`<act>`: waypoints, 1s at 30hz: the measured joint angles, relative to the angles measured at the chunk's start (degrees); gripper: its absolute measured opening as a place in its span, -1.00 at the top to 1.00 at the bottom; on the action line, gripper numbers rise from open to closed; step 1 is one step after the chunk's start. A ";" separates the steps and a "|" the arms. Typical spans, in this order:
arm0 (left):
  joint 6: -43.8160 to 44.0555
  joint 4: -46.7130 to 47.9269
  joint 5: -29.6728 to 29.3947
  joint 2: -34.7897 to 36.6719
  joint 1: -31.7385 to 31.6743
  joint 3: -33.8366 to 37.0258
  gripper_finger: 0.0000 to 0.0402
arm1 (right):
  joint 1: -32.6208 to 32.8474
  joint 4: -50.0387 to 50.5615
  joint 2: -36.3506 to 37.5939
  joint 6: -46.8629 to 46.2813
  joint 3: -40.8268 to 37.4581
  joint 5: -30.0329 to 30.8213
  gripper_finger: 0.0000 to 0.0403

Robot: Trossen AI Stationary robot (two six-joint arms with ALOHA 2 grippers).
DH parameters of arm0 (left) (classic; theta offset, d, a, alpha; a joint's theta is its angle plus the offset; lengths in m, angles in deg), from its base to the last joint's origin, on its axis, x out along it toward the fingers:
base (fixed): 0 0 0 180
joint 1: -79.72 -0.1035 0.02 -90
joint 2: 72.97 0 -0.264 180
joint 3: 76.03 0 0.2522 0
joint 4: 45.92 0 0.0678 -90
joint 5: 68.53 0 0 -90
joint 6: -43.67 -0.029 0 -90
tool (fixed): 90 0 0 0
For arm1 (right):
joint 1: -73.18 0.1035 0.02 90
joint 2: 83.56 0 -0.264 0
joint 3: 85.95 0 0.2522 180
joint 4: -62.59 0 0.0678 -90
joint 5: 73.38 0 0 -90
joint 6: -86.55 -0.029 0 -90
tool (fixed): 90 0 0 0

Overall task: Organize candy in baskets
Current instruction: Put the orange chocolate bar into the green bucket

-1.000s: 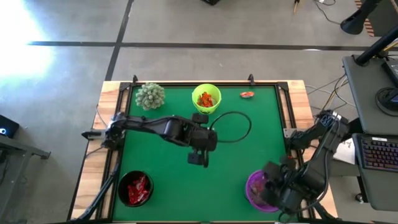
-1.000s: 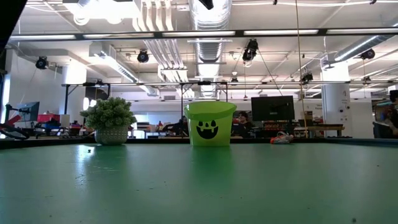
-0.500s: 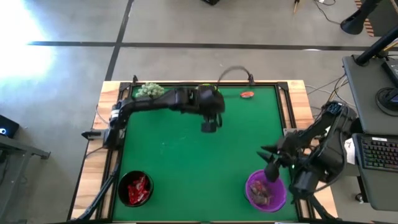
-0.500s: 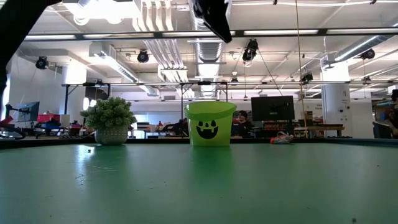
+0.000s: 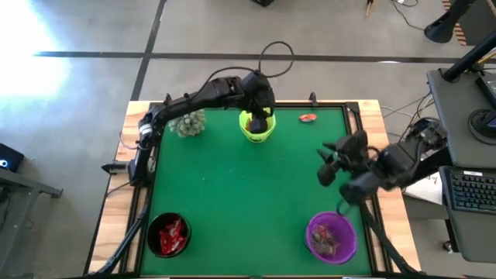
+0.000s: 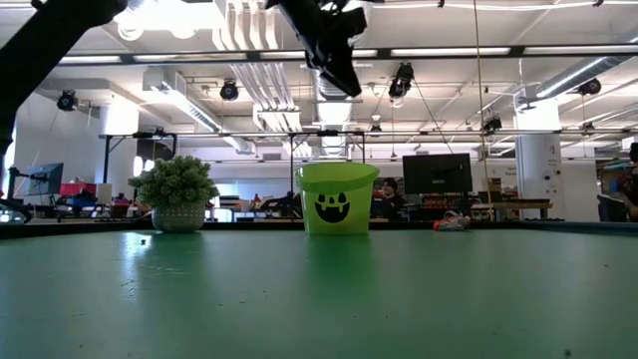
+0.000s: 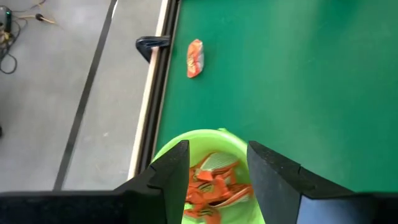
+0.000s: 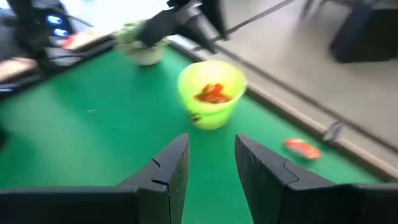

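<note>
Green felt is covering the table (image 5: 232,186), and the lime green basket (image 5: 257,124) is sitting near the middle of its far edge, holding orange candy (image 7: 211,183). One loose orange sweet (image 5: 308,118) is lying on the felt by the far edge, just toward the right corner from that basket. Directly above the lime green basket the left gripper (image 5: 259,122) is hovering, its fingers (image 7: 171,180) standing apart with nothing between them. Beside the basket, toward the far left corner, a spiky pale-green plant (image 5: 187,122) is standing. Over by the right edge the right gripper (image 5: 328,167) is hanging above the felt, fingers parted and carrying nothing. Near the right front corner the purple basket (image 5: 332,237) is holding sweets, and the black basket (image 5: 168,235) near the left front corner is holding red candy (image 5: 170,234)
</note>
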 joint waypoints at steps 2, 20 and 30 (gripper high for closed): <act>-1.13 0.02 0.02 0.00 -0.29 0.00 0.28 | -3.94 0.00 0.76 4.30 0.00 -0.01 0.39; -4.53 1.22 0.15 0.44 -0.62 0.00 0.28 | -45.39 -19.43 4.54 59.87 0.00 -14.35 0.39; -3.89 3.84 -0.42 0.44 -1.12 0.00 0.28 | -62.86 -29.47 -0.67 82.77 0.00 -38.46 0.44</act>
